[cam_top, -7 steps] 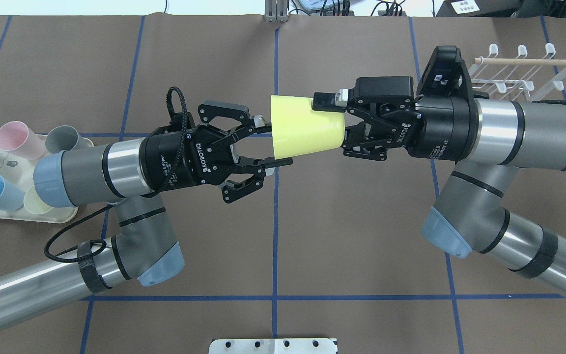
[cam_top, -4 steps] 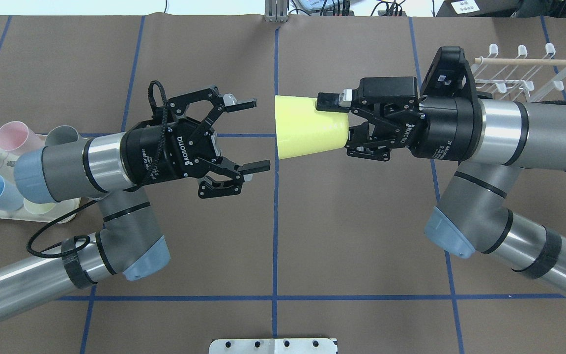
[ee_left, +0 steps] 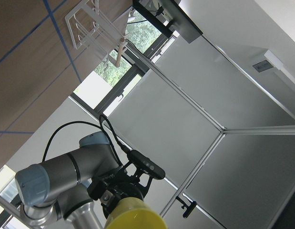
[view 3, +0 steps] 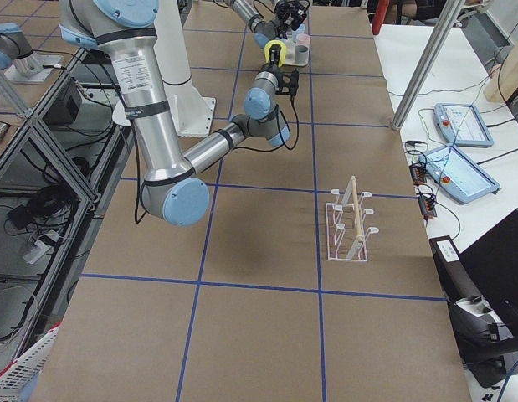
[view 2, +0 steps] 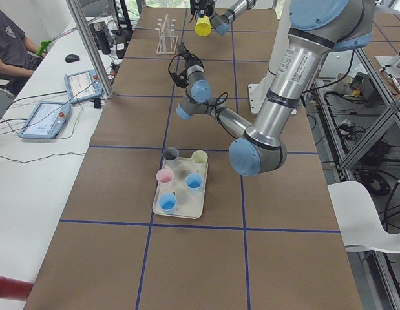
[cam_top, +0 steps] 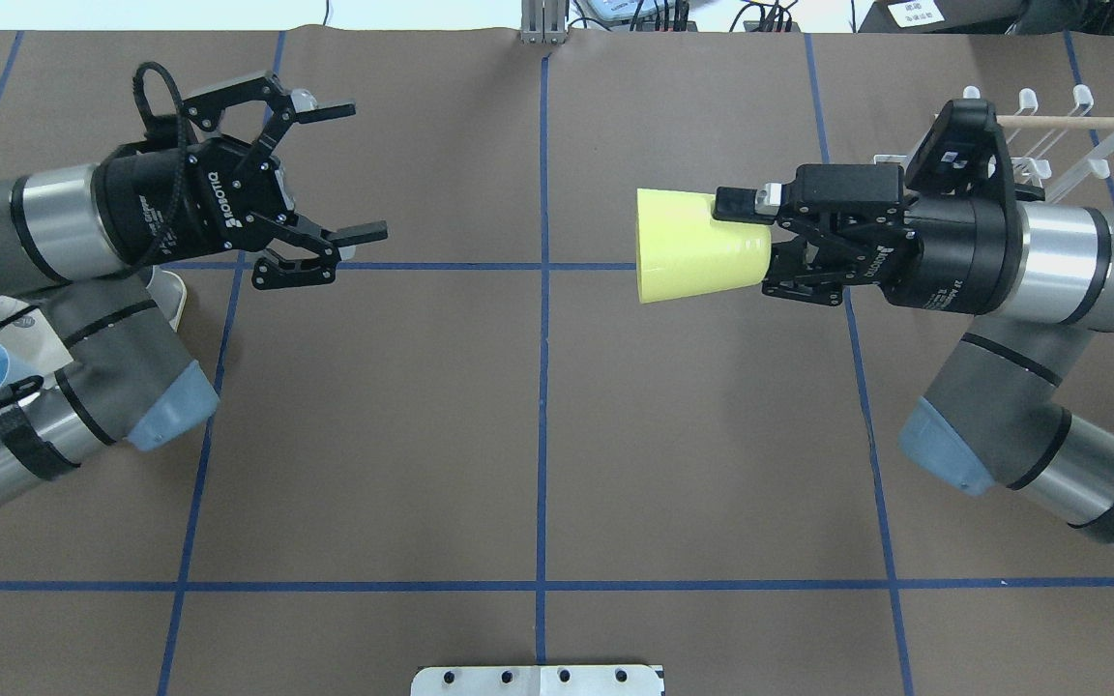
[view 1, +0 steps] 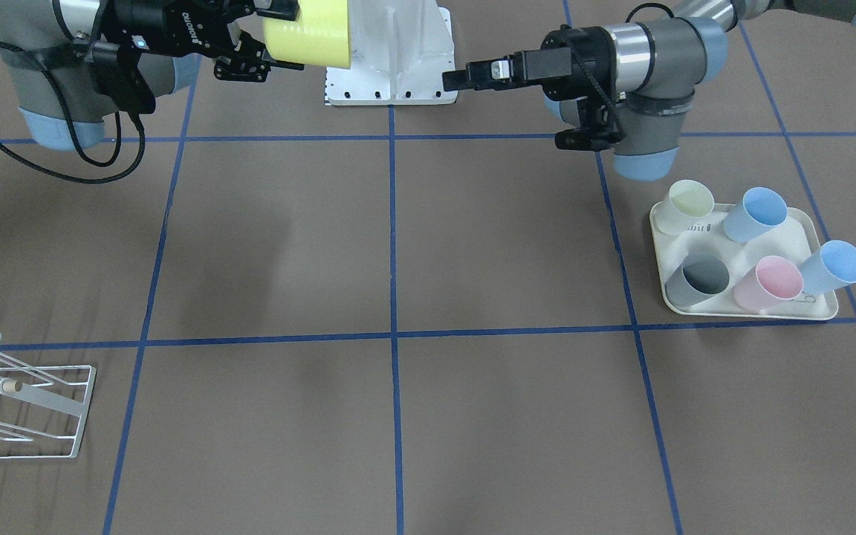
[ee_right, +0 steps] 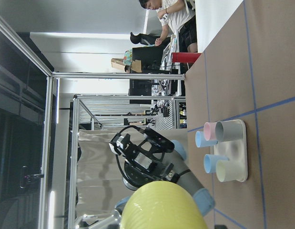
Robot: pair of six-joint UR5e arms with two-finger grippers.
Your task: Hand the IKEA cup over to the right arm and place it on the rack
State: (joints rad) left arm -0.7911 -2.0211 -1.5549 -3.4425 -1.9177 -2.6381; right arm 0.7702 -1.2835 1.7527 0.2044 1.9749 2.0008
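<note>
Backing off, the left end effector (cam_top: 364, 172) is wide open and empty. The right end effector (cam_top: 746, 242) pinches the yellow cup (cam_top: 688, 246) by its small end, sideways in the air; the rack (cam_top: 1094, 145) lies behind it.

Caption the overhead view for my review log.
Right gripper holds the yellow cup sideways over the table; left gripper open, well apart; rack at far right.

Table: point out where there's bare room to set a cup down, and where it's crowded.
Bare: the whole middle of the table, between the tray on the robot's left and the rack at its far right. Crowded: the tray, filled with five cups. The open left gripper and the right gripper holding the yellow cup hang above its far half.
</note>
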